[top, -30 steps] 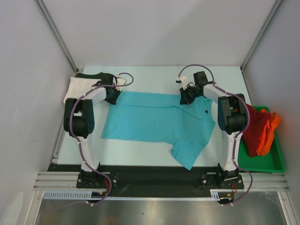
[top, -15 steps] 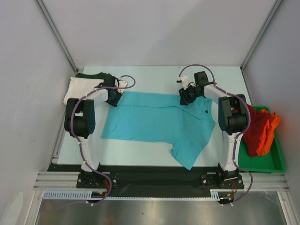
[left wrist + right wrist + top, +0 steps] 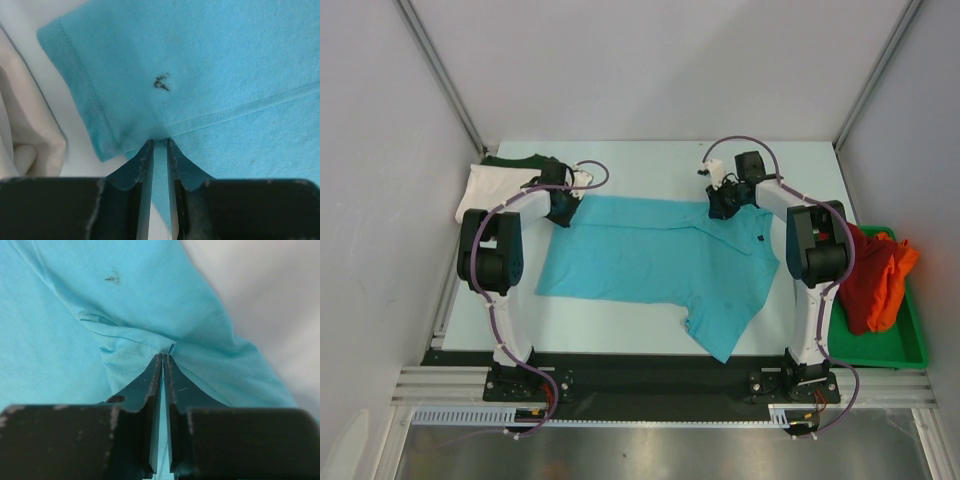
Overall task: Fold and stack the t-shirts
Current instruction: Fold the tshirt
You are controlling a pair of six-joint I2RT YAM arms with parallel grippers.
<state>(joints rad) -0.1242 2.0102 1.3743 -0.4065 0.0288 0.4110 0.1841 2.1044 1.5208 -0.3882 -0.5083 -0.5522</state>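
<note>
Item: turquoise shirt [image 3: 650,265], centre frame. Both left gripper [image 3: 159,145] and right gripper [image 3: 163,360] nearly closed, only the right pinching a fold near its upper edge. Risk: shallow pinch slips on lifting, spoiling fold.

No legible txt, labels or nos.; smudge [image 3: 161,82] on turquoise t-shirt [image 3: 235,55] unreadable.

Free passage is offered by a bare strip of the table [image 3: 650,165] along its far edge, between the left arm [image 3: 490,250] and the right arm [image 3: 815,250]. The middle is covered by the spread turquoise t-shirt [image 3: 650,255]. The far-left corner is blocked by the white t-shirt [image 3: 485,185] and the dark green t-shirt [image 3: 515,160]. The right edge is taken up by the green tray [image 3: 910,345], piled with the red t-shirt [image 3: 860,280] and the orange t-shirt [image 3: 895,270].
</note>
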